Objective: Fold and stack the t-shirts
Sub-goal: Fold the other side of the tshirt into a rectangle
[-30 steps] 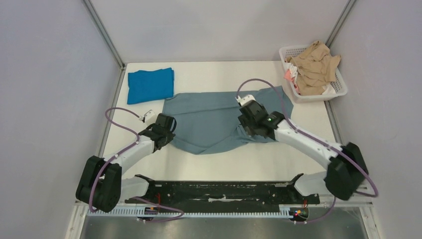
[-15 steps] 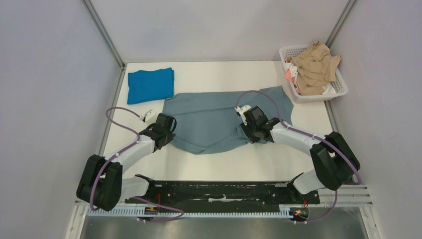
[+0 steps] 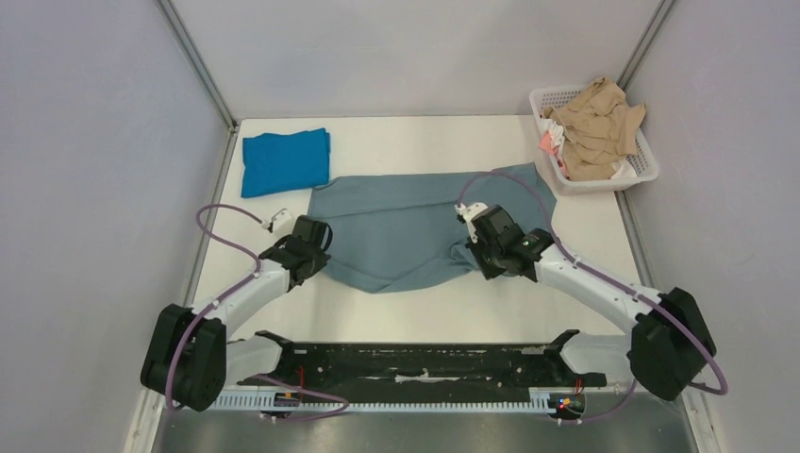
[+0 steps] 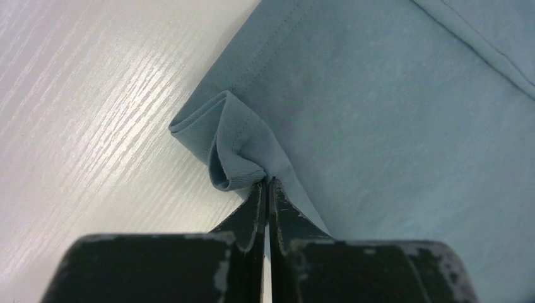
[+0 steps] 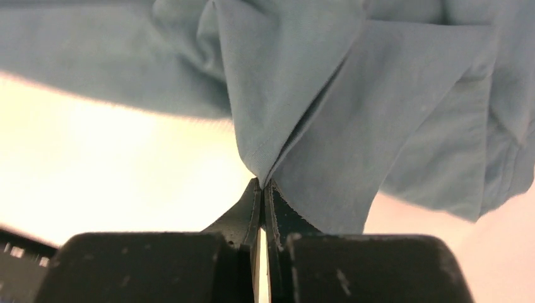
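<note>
The left gripper (image 4: pixel 266 184) is pinched tight on the hem of the grey shirt (image 3: pixel 396 226), jaws pressed together with only a sliver between them. Just past its tips, at 11 o'clock, the hem curls up into a small loop, and bare table (image 4: pixel 94 107) shows at 9 o'clock of it.

The right gripper (image 5: pixel 262 184) is clamped on the same shirt too. It holds a peak of cloth, and folds fan away from its tips toward 12 and 2 o'clock.

From above, the grey shirt lies across the middle of the table. It is flat on the far side and bunched into creases on the near side between the two grippers. The left one bites its edge at 8 o'clock and the right one at 4 o'clock.

The blue shirt (image 3: pixel 285 160) sits folded at 10 o'clock on the table, just beside the grey shirt's far left corner.

At 2 o'clock the white basket (image 3: pixel 644 168) stands at the table's far right edge, touching or nearly touching the grey shirt's corner. It is heaped with crumpled tan cloth (image 3: pixel 594 127). A bit of pink (image 3: pixel 546 143) and some white show underneath.
</note>
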You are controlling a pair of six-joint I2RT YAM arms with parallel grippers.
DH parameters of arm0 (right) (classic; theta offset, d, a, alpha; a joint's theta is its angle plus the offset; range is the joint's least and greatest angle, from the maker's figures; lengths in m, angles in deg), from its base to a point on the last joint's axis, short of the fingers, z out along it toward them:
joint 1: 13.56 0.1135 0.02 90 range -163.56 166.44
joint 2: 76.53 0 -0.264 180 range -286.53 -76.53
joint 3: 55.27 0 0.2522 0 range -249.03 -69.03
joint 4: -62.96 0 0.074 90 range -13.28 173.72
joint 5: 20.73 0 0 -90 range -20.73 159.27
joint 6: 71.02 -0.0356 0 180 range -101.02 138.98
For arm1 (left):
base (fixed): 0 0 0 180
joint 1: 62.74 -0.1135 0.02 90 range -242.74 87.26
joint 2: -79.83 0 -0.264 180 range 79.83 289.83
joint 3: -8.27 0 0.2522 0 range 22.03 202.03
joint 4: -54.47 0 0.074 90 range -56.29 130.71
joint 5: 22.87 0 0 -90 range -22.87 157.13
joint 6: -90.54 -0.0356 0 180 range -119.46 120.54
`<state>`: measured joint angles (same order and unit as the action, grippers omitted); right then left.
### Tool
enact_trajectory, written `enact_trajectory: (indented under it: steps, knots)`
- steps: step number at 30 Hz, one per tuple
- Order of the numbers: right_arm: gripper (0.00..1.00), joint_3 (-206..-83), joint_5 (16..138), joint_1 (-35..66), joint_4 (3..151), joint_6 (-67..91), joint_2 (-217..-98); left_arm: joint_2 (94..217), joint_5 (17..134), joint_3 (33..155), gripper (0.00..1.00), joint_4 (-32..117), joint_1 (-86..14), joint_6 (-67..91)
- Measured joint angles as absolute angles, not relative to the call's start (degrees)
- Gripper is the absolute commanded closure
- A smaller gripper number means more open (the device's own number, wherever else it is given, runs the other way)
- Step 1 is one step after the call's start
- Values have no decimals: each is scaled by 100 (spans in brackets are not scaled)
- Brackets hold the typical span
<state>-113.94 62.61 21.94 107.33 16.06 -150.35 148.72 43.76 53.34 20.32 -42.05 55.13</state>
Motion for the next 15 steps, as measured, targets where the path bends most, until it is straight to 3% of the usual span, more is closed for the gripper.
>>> enact_trajectory:
  steps: [7, 15]
  knots:
    - [100, -11475, 6591, 3628, 12814, 732, -14255, 13969, 4511, 5103, 98, 1567, -4205, 5537]
    - [100, -10736, 6834, 4880, 13913, -551, -13328, 12786, 4802, 4552, 98, 743, -4205, 5710]
